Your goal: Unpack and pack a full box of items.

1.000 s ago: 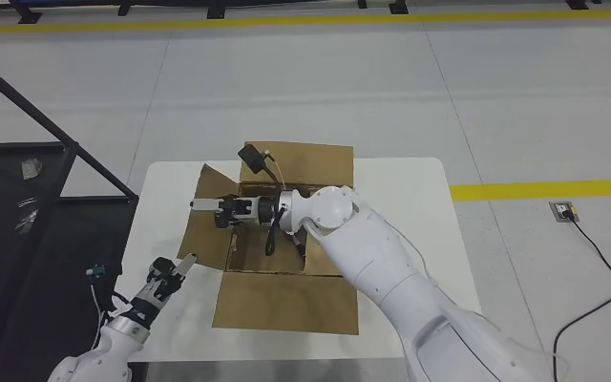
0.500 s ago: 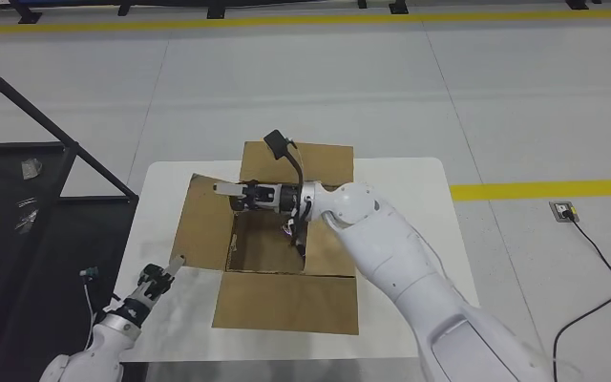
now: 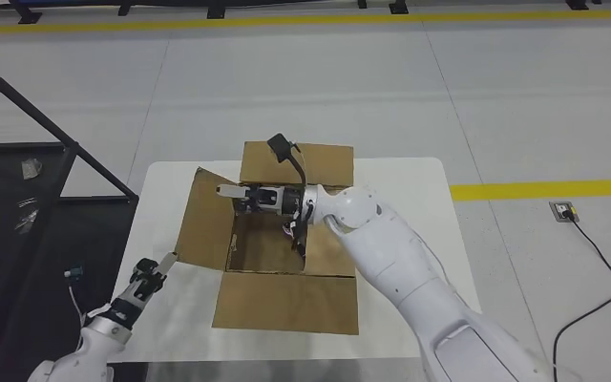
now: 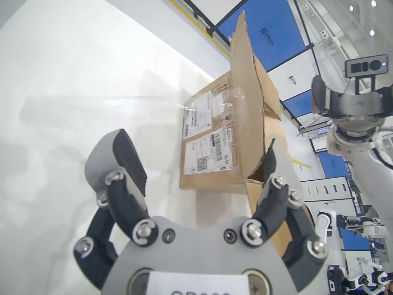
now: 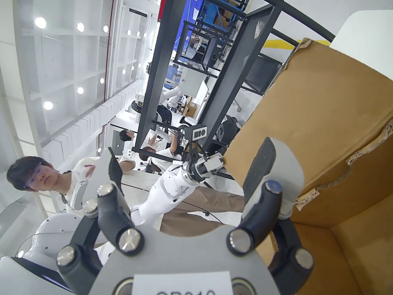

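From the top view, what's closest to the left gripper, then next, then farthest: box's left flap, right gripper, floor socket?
1. left flap, right beside the left gripper.
2. right gripper, just past that flap.
3. floor socket, far off on the right.

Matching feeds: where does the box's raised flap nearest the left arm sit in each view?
Top view: flap leans outward toward the left pincer.
Left wrist view: flap stands on edge above the labelled box wall.
Right wrist view: flap's inner face, behind one finger of the right pincer.
Shared landmark: the white table.
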